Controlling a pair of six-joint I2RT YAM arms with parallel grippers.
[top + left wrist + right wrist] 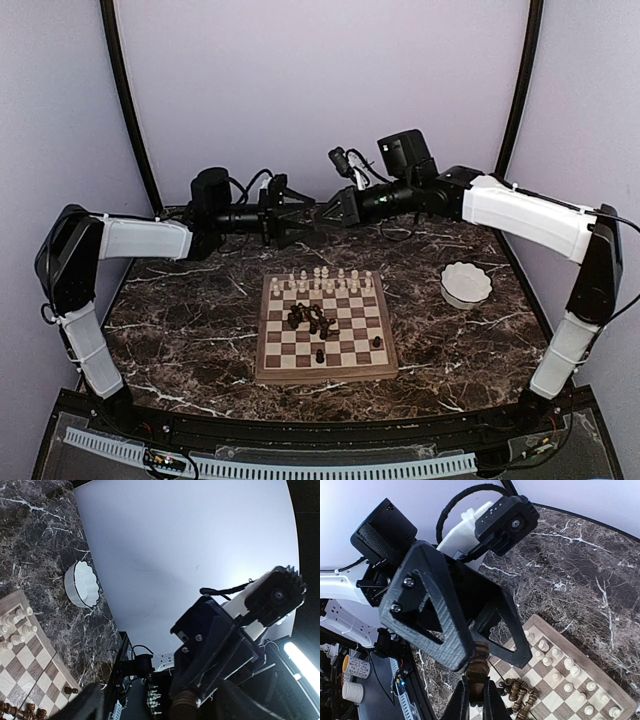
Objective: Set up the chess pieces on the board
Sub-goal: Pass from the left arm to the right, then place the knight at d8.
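The board (325, 375) lies mid-table, with cream chess pieces (320, 282) standing along its far rows. Dark brown pieces lie in a heap (312, 320) near its middle, and two more stand nearer the front. Both grippers meet in the air above the board's far edge. My right gripper (476, 700) is shut on the top of a dark brown piece (479, 667). My left gripper (489, 657) stands open around that piece's base, its black triangular fingers (432, 610) spread apart. In the left wrist view the brown piece (186, 702) shows between my wide-spread fingers.
A white scalloped bowl (466, 284) sits on the marble right of the board, also seen as the bowl (82, 585) from the left wrist. Black frame posts and a purple backdrop enclose the table. A cable tray runs along the near edge.
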